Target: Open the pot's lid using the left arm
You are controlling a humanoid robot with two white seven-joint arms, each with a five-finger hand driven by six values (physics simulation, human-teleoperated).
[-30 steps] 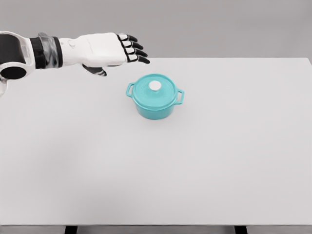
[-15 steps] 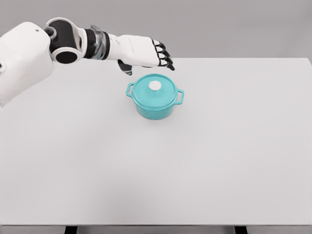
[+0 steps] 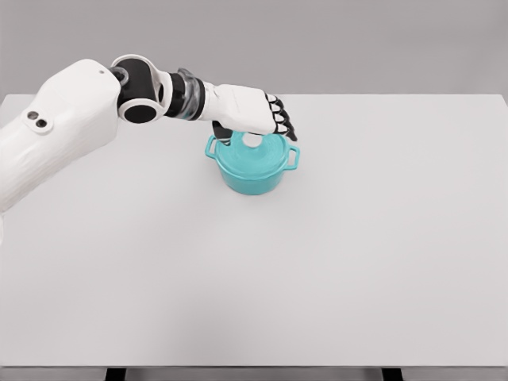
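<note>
1. A teal pot (image 3: 252, 168) stands upright on the white table (image 3: 333, 262), in the far half, slightly left of centre. It has two small loop handles, one at its left rim and one at its right rim.
2. The teal lid (image 3: 262, 152) is seated on the pot. Its white knob (image 3: 252, 141) is only partly visible beneath the hand.
3. The left hand (image 3: 252, 113) is positioned over the lid, palm down, directly above the knob. The arm enters from the left edge and extends across the table's far-left area.
4. The dark-tipped fingers (image 3: 282, 125) curl downward past the far right of the lid top; the thumb (image 3: 222, 133) hangs at the lid's left side.
5. Hand state: open, fingers reaching past the knob, but contact with the knob is hidden. It does not grip the knob yet.
6. The lid shows no visible gap from the pot rim.
</note>
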